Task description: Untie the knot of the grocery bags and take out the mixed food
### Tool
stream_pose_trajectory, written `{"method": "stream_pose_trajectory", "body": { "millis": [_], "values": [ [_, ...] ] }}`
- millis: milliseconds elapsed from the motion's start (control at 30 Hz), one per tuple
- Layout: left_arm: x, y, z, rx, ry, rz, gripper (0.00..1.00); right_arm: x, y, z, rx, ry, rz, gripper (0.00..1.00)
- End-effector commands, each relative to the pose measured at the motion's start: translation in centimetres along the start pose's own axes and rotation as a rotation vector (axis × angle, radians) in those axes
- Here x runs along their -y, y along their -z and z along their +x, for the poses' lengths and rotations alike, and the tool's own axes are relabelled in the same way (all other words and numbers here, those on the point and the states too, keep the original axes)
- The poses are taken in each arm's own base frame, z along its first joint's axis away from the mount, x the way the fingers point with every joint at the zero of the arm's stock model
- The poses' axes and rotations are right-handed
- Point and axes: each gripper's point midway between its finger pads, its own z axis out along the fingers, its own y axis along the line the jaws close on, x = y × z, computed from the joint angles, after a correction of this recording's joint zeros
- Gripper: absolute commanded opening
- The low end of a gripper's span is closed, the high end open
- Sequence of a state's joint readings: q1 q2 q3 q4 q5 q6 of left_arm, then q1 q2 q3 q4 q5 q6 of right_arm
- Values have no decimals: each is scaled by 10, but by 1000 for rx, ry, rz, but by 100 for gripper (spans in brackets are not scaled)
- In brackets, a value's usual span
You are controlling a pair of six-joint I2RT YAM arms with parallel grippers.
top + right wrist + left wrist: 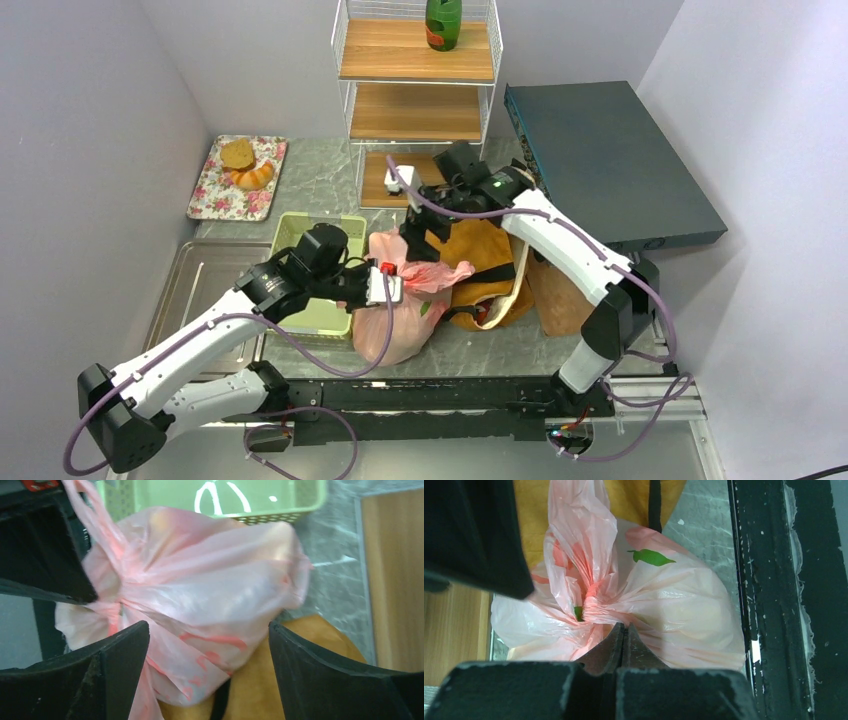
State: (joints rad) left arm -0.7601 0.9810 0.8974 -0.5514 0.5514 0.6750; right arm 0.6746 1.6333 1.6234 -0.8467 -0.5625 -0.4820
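The pink plastic bag (395, 315) stands knotted on the table, leaning against the mustard-brown tote (490, 262). In the left wrist view its twisted knot (593, 609) sits just above my left gripper (625, 628), which is shut with its tips pinching the pink film below the knot. My right gripper (210, 647) hangs open over the bag's top, one loose pink ear (165, 665) lying between its wide-spread fingers (120, 665) without being held. From above, the right gripper (415, 238) is at the bag's far side and the left gripper (397, 288) at its near left. The mixed food is hidden inside.
A pale green basket (300, 232) and a metal tray (195, 290) lie to the left of the bag. A floral tray with bread (215, 195) is at the far left. A wire shelf (415, 100) holding a green bottle (443, 22) stands behind, with a dark box (610, 160) on the right.
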Motion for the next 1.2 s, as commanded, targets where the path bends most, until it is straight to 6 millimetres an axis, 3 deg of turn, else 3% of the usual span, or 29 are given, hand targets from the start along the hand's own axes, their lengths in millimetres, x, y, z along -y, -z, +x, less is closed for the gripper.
{"method": "stream_pose_trajectory", "body": {
  "millis": [0,200,267,300,400,533,700,833,933,1100,1167],
  "values": [
    [-2,-1,-6,26,-97,-15,0,-30,-23,-6,-17,25,-120,91],
    [-3,-3,-2,13,-101,-23,0,-38,-53,18,-91,-33,-215,90],
    [-2,-4,0,9,-95,-20,0,-38,-61,24,-105,-40,-226,81],
    [-2,-4,0,8,-95,-20,0,-38,-65,26,-109,-50,-230,65],
    [-3,-3,3,-8,-95,-27,0,-37,-61,26,-116,-46,-224,1],
    [-1,3,5,-30,-101,-31,0,-18,-36,14,-65,-46,-123,0],
    [8,11,-3,6,-117,-5,0,40,7,9,6,-122,91,0],
    [13,14,2,-9,-144,9,0,67,36,10,46,-197,187,0],
    [26,15,18,-48,-180,58,0,71,41,24,27,-236,219,0],
    [58,24,66,-179,-250,173,0,79,52,56,-14,-265,294,0],
    [67,28,72,-177,-289,191,0,86,60,60,-4,-277,319,0]
  ]
}}
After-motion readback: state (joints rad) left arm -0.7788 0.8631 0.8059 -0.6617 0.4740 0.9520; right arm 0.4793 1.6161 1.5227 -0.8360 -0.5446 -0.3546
